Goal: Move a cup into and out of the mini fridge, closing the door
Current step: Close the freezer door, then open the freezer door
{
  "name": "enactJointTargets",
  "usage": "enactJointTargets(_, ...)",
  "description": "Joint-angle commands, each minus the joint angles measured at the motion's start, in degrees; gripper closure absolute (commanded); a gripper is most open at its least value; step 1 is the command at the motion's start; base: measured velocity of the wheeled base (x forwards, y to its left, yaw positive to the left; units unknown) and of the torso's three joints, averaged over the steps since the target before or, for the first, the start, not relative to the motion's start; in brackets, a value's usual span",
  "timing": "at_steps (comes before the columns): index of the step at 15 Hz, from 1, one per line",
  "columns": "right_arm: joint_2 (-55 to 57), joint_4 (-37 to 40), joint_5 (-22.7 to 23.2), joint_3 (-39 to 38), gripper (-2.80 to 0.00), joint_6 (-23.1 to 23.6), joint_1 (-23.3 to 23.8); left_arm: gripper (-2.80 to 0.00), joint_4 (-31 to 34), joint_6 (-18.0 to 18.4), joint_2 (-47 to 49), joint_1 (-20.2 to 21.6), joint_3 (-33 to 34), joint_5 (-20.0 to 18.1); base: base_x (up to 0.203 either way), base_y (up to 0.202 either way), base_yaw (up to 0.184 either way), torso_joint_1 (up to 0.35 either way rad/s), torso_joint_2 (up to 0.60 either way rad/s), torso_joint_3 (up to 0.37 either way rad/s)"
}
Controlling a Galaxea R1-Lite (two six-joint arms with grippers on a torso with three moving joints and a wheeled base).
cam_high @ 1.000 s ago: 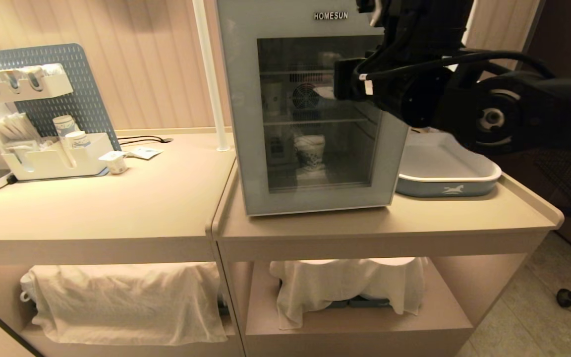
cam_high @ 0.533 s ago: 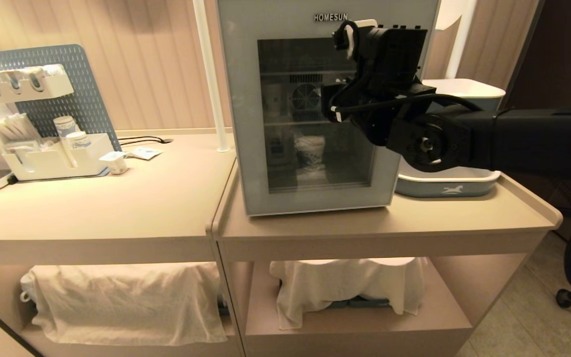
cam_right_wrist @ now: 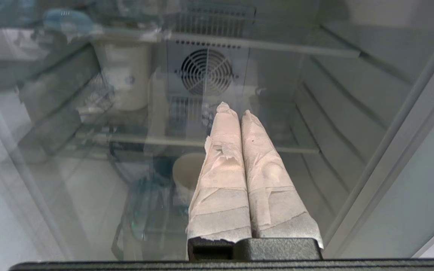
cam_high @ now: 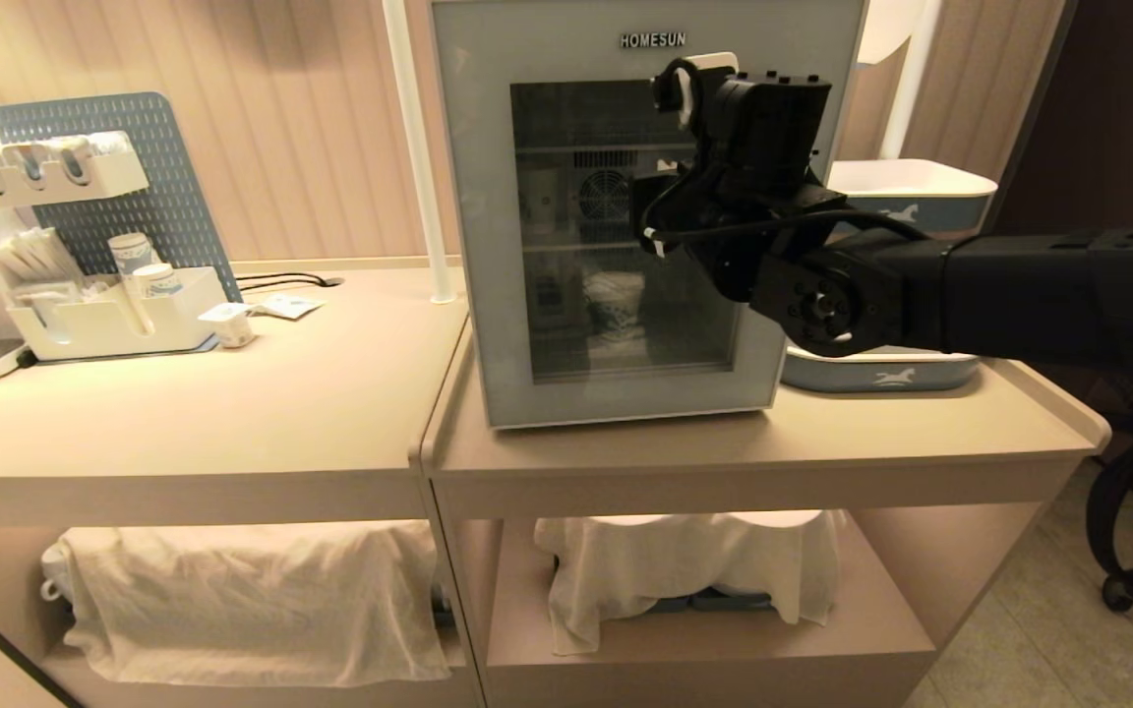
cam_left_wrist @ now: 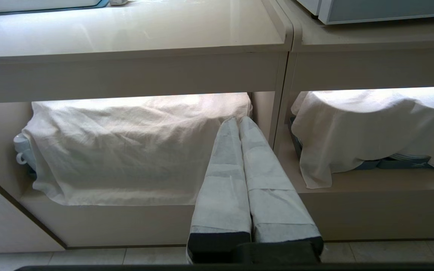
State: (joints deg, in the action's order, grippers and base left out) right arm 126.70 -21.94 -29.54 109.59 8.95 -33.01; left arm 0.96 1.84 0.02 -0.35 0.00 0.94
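The mini fridge (cam_right_wrist: 352,98) stands on the right counter with its door (cam_high: 488,246) closed, "HOMESUN" across the top. Behind the dark glass the cup (cam_high: 614,300), white with a blue print, stands upright on the fridge floor; it also shows in the right wrist view, the cup (cam_right_wrist: 185,173) just left of the fingers. My right gripper (cam_right_wrist: 236,111) is shut and empty, pointing at the glass close in front of the rear fan (cam_right_wrist: 205,71). The right wrist (cam_high: 753,177) covers the door's right half. Low before the counter's under-shelf, my left gripper (cam_left_wrist: 238,121) hangs shut and empty.
A white pot (cam_right_wrist: 121,79) sits on the fridge's lower shelf. A blue-and-white tray (cam_high: 881,369) lies right of the fridge. On the left counter are an organiser with stacked cups (cam_high: 134,261) and a small tub (cam_high: 230,323). White cloths (cam_high: 252,590) drape the lower shelves.
My right arm has swung down and left across the door, bringing its shut gripper up to the glass. Door closed and cup in place throughout. Left arm still.
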Motion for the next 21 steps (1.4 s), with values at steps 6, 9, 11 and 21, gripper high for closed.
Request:
enactJointTargets(6, -17.27, 9.37, -0.24, -18.95, 0.0, -0.42, 1.25, 0.0, -0.01, 0.01, 0.06, 0.0, 0.09, 0.03, 0.0, 0.0, 0.0, 0.0, 0.0, 0.0)
enactJointTargets(9, -27.47, 12.76, -1.31, -29.5, 0.0, -0.68, 4.26, 0.0, 0.0, 0.01, 0.05, 0.0, 0.09, 0.03, 0.0, 0.0, 0.0, 0.0, 0.0, 0.0)
enactJointTargets(11, -33.74, 14.37, -3.71, -34.8, 0.0, -0.6, 6.17, 0.0, 0.0, 0.01, 0.03, 0.0, 0.09, 0.03, 0.0, 0.0, 0.0, 0.0, 0.0, 0.0)
enactJointTargets(21, -73.49, 39.12, -3.48, -61.3, 0.0, 0.38, 29.02, 0.0, 0.0, 0.01, 0.06, 0.0, 0.09, 0.03, 0.0, 0.0, 0.0, 0.0, 0.0, 0.0)
